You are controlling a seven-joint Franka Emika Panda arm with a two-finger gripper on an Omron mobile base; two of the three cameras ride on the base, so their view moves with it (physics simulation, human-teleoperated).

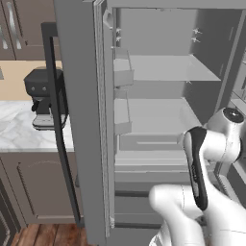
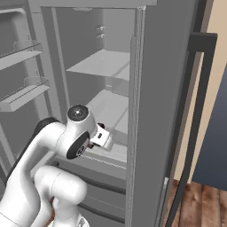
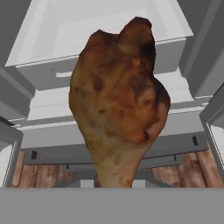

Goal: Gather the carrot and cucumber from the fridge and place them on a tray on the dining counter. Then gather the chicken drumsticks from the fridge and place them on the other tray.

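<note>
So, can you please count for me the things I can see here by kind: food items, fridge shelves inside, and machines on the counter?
Chicken drumstick, held by the claw: 1
Fridge shelves: 2
Coffee machine on the marble counter: 1
Total: 4

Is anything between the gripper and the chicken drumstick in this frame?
Nothing: in the hand view the chicken drumstick rises straight out of the gripper, its narrow end at the fingertips, held in front of the open fridge.

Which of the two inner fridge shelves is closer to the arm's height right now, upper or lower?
The lower shelf: it sits just above the arm's wrist, while the upper shelf is well higher, near the fridge top.
</note>
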